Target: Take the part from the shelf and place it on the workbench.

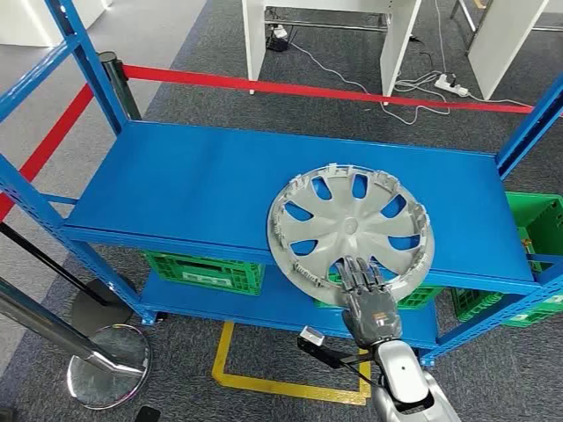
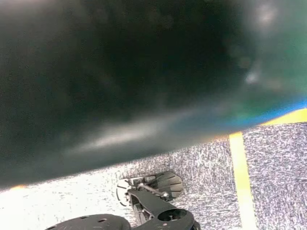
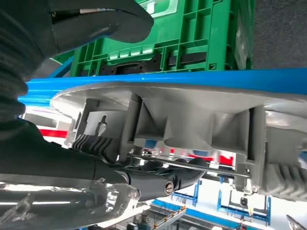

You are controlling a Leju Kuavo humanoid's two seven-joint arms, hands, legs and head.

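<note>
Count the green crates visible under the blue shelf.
3, partly hidden: one crate under the shelf at left, one behind the hubcap, one at the right end.

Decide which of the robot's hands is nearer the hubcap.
Right. The right hand grips the near rim of the hubcap on the shelf; the left hangs low by the floor, well away.

hubcap (image 1: 350, 233) on shelf (image 1: 199, 189), overhanging front edge | crates (image 1: 203, 270) beneath
</note>
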